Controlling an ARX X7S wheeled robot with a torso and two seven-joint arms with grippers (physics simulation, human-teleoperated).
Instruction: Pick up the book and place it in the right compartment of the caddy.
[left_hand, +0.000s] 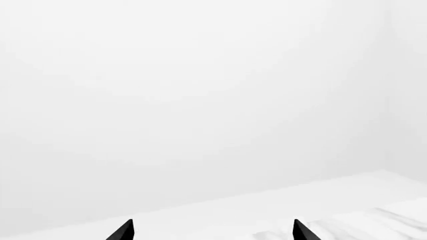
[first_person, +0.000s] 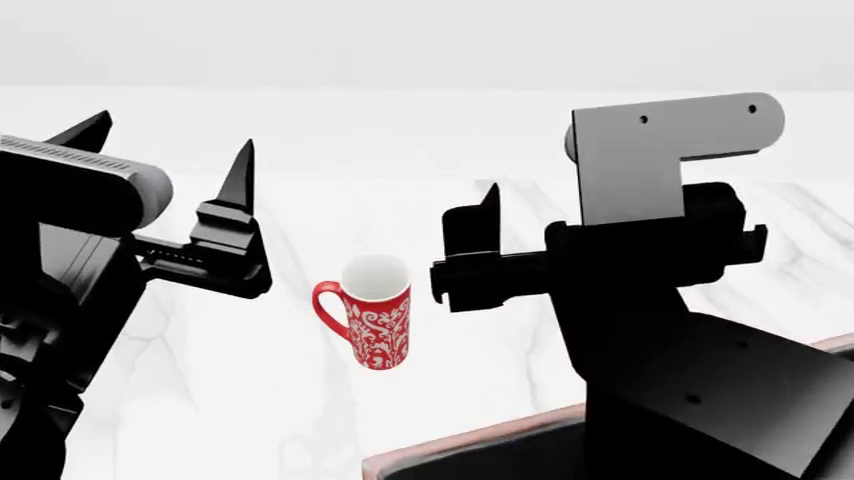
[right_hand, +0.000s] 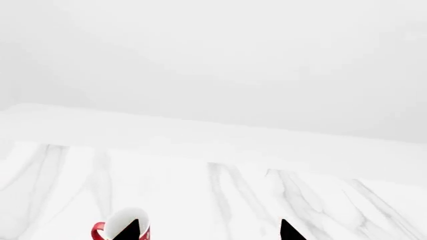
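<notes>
Hovering over the marble table (first_person: 214, 400), both arms are holding empty: left gripper (first_person: 167, 150) and right gripper (right_hand: 207, 232) fingers apart. Caddy (first_person: 454, 445) rim is peeking just in front of the red patterned mug (first_person: 374, 325). Book not in view; likely stiff and heavy, best gripped across its spine.

Mug (first_person: 374, 323): red with a white floral pattern and white interior, standing upright on the table (first_person: 227, 380), handle toward the left tool's side. It sits between the two tools, below their tips. Table: white marble with faint grey veining. Background: plain pale wall (first_person: 427, 40).
</notes>
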